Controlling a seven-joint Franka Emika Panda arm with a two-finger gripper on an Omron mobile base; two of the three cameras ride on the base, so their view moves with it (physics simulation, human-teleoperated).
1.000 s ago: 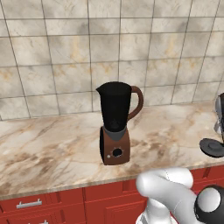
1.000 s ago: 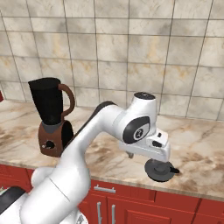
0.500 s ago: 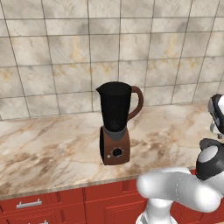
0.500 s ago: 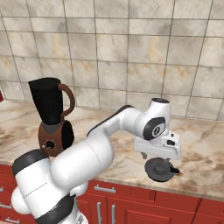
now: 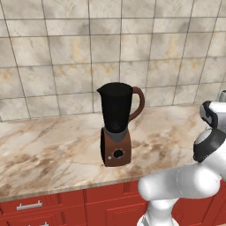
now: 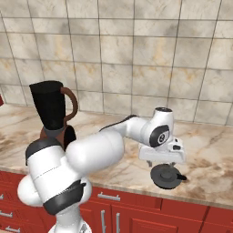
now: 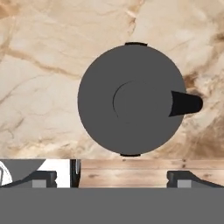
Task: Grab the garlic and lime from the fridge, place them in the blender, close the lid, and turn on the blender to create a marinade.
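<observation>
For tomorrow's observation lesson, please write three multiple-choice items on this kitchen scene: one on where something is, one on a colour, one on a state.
1. Where does the round dark grey lid lie?
A. on the marble counter
B. on the black jar
C. in a drawer

2. What colour is the base of the black-jarred blender?
A. white
B. reddish-brown
C. green

3. How does the robot's two-finger gripper stand?
A. shut on the lid
B. open above the lid, holding nothing
C. shut on the handle

Key: 1 A, the hand view shows marble all round the lid. 2 B, the left base view shows a reddish-brown base with a black dial. 3 B, the fingertips sit wide apart with the lid beyond them.
</observation>
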